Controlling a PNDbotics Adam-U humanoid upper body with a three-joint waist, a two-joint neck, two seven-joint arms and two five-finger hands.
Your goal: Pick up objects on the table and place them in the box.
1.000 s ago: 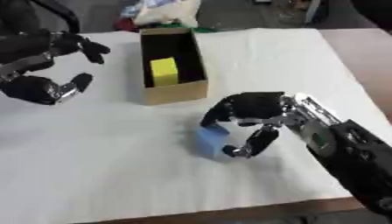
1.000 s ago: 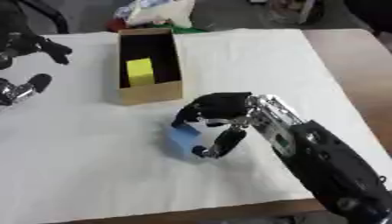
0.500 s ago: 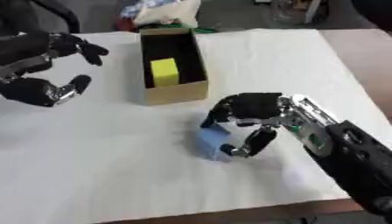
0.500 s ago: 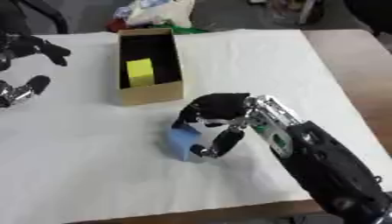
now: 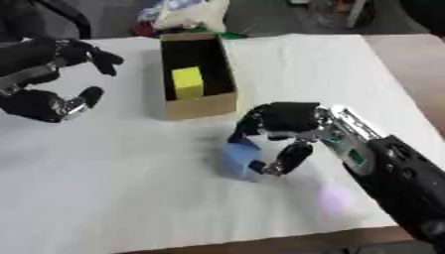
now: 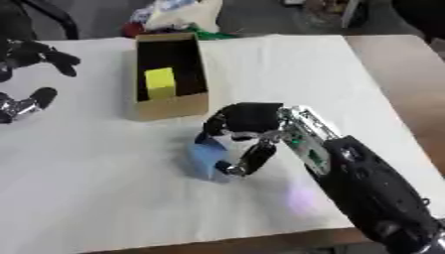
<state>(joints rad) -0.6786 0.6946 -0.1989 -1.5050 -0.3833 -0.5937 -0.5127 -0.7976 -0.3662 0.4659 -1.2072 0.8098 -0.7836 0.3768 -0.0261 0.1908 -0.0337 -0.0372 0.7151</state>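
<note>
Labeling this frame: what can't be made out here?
- Blue object: right robot hand covers its right side in both views; shape blurred.
- Box floor: dark behind the yellow block.
- Left robot hand: cut by right eye view's edge.
- Pile beyond the box: blurred.

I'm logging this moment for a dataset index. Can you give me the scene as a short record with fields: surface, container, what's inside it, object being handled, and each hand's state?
surface: table covered with a white cloth
container: open brown cardboard box, standing on the cloth at the far side
contents: one yellow block inside the box
object being handled: pale blue block on the cloth, nearer than the box
right hand: black right hand, fingers curled round the blue block
left hand: black left hand, raised left of the box, fingers spread, holding nothing
background: white and coloured bundle beyond the box
</note>
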